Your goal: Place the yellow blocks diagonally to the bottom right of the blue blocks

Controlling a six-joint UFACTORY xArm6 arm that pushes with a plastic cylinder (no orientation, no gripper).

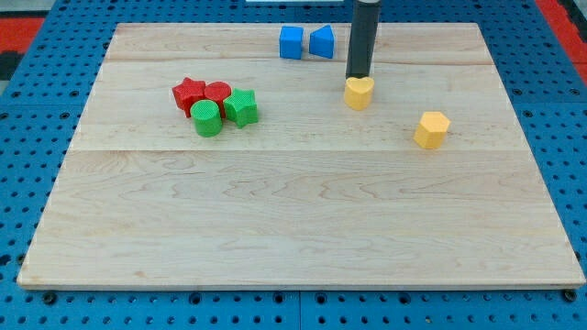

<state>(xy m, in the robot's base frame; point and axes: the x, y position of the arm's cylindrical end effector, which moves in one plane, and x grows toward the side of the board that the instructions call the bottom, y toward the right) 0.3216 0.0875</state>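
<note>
Rod ending in my tip [358, 77], no fingers on it, so nothing clenched or released. Tip sitting at the top edge of the yellow heart [359, 93], touching or just shy of it. Yellow hexagon [431, 129] lying apart, toward the view's lower right. Blue cube [291, 42] and blue wedge [322, 42] resting side by side near the desk's [293, 229] top edge, up and left of the tip. Red star [189, 93], red cylinder [217, 93], green cylinder [207, 118] and green star [242, 107] huddling together at the view's left.
</note>
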